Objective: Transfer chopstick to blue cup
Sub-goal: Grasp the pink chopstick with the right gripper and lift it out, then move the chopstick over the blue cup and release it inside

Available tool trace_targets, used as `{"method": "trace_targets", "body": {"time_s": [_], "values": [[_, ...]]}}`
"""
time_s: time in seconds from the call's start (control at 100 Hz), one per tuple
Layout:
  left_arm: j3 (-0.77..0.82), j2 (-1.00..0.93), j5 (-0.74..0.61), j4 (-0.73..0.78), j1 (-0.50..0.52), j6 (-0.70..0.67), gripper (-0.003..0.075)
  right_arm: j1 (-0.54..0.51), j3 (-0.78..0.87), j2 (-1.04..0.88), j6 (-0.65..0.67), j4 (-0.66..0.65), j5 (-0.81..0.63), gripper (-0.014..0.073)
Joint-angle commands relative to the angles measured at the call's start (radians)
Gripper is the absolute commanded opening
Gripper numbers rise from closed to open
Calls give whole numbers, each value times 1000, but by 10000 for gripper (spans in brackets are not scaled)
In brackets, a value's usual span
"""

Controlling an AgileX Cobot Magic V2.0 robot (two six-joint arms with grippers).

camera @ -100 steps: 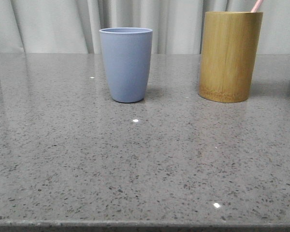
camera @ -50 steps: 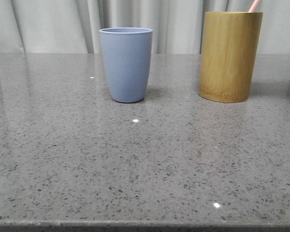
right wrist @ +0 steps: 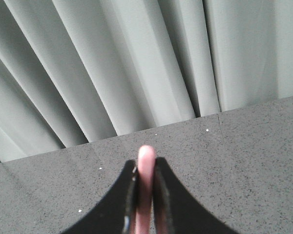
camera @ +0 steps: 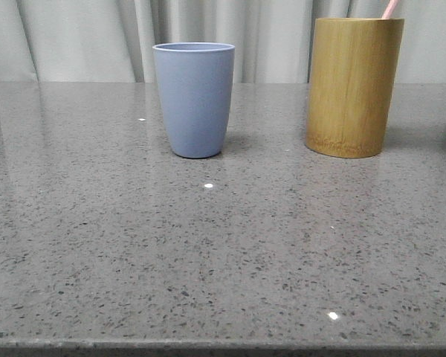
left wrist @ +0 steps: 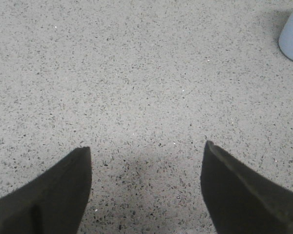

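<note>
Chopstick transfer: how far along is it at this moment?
Done: the right gripper is shut on the chopstick. In hand: its pink tip sits above the bamboo holder. Left: carrying it to the blue cup. The left gripper hangs open over the table.

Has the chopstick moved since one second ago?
Yes. The chopstick sits slightly further left against the bamboo holder's rim; its visible part looks about as long.

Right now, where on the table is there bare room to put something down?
The whole near stretch of the stone table, in front of the blue cup and bamboo holder, is bare. So are the gap between them and the area left of the cup. The back right, by the holder, is tighter.
</note>
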Motion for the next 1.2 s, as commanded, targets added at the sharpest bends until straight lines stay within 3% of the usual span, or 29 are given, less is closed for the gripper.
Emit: {"method": "trace_targets", "body": {"time_s": [0.0, 0.43, 0.83, 1.03, 1.189], "values": [[-25, -2, -61, -17, 3, -2, 463, 1, -36, -27, -11, -8, -66, -8], [-25, -2, -61, -17, 3, -2, 463, 1, -271, -28, -11, -54, 140, -8], [-25, -2, -61, -19, 3, -2, 463, 9, -631, -28, -18, -113, 504, -8], [-25, -2, -61, -21, 3, -2, 463, 115, -662, -18, -18, -103, 516, -8], [-25, -2, -57, -21, 3, -2, 463, 227, -662, 41, -18, -103, 438, -8]]}}
